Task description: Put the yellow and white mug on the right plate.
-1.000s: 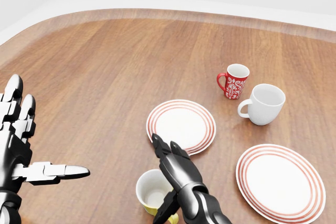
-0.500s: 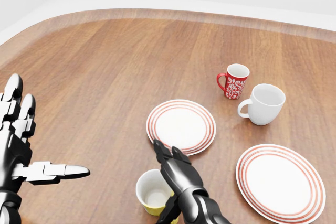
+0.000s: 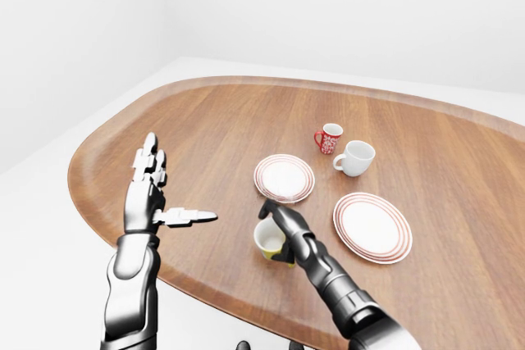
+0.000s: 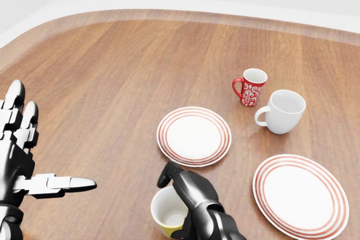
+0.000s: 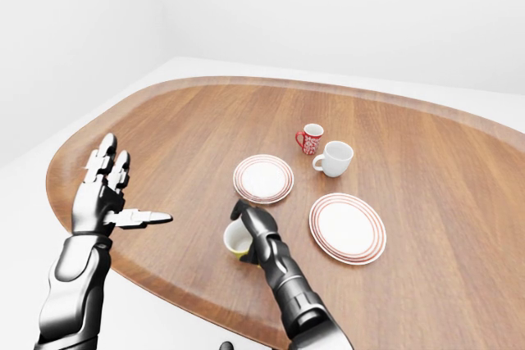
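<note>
Yellow and white mug (image 4: 167,212) clasped by right hand (image 4: 191,192), not yet on right plate (image 4: 300,196); transfer pending.

Bright, even, diffuse light fills all three views, with no single visible source. The wooden worktop (image 3: 230,120) shows only soft, faint shadows beneath the crockery, such as under the white mug (image 4: 281,112). The white surroundings are near washed out, without texture. Gentle highlights glint on the metallic left hand (image 3: 146,194) and the dark glossy right hand (image 4: 191,192). Everything is sharp from near to far; no blur, noise or edge distortion shows.
</note>
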